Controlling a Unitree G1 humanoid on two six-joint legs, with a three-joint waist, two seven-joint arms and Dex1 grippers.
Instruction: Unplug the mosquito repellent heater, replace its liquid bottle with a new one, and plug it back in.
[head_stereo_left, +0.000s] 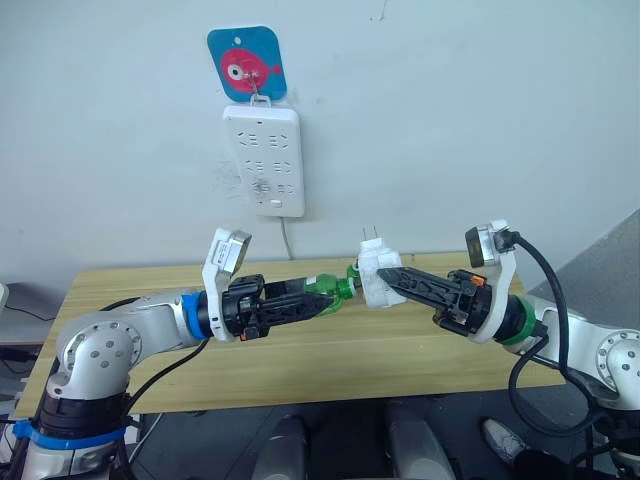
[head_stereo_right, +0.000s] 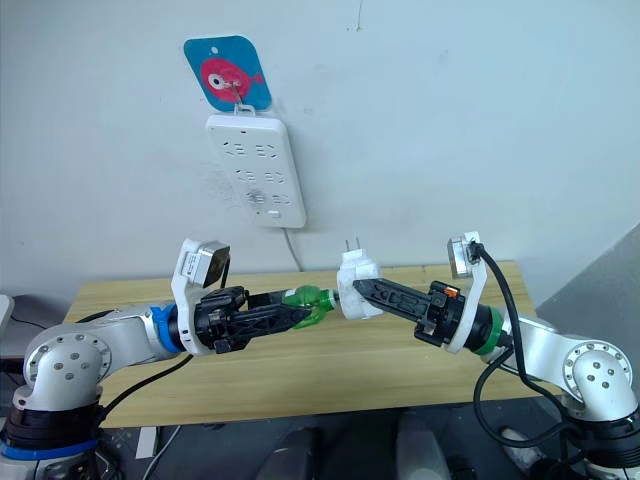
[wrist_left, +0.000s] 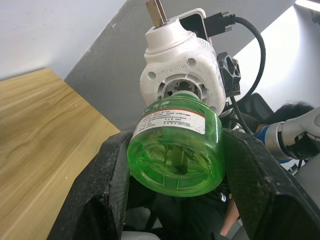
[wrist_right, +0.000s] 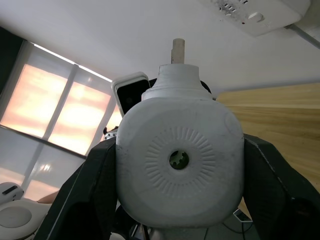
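Above the wooden table (head_stereo_left: 300, 350), my right gripper (head_stereo_left: 385, 280) is shut on the white mosquito repellent heater (head_stereo_left: 375, 272), whose two metal prongs point up. My left gripper (head_stereo_left: 320, 295) is shut on a green liquid bottle (head_stereo_left: 330, 288), held level with its neck at the heater's underside opening. In the left wrist view the green bottle (wrist_left: 177, 150) sits between my black fingers (wrist_left: 100, 195), its neck at the heater (wrist_left: 180, 70) socket. The right wrist view looks at the heater (wrist_right: 180, 160) face with its round hole, between my fingers (wrist_right: 95, 200).
A white multi-socket power strip (head_stereo_left: 264, 160) hangs on the wall under a blue sticker hook (head_stereo_left: 247, 63), its cord (head_stereo_left: 287, 240) dropping behind the table. The wooden table runs beneath both arms. A grey panel (head_stereo_left: 605, 260) stands at the far right.
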